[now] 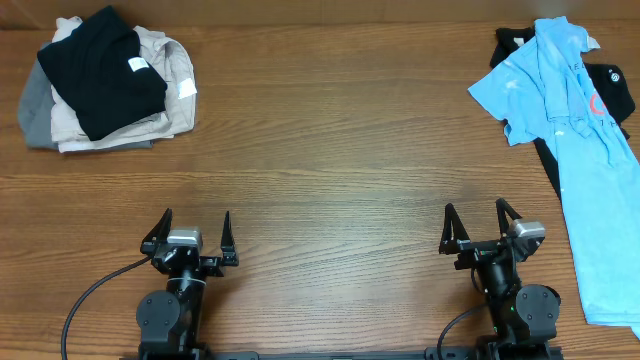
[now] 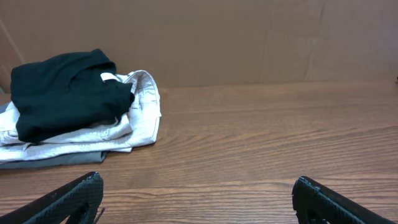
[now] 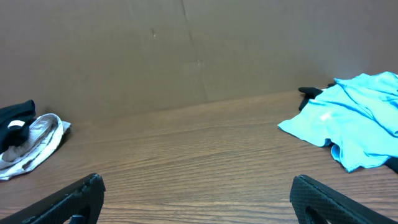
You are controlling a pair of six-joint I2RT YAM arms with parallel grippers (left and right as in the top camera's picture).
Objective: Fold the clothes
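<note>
A light blue T-shirt (image 1: 580, 130) lies crumpled and stretched along the table's right edge, partly over a black shirt (image 1: 612, 92). In the right wrist view the blue T-shirt (image 3: 354, 121) is at the far right. My right gripper (image 1: 478, 225) stands open near the front edge, left of the blue shirt, with nothing between its fingers (image 3: 81, 196). My left gripper (image 1: 193, 228) is open too, at the front left, and holds nothing (image 2: 196, 183).
A stack of folded clothes (image 1: 105, 80), black on top of beige and grey, sits at the back left corner; the left wrist view shows this stack (image 2: 74, 106) ahead on the left. A brown wall (image 3: 186, 50) backs the wooden table (image 1: 330, 150).
</note>
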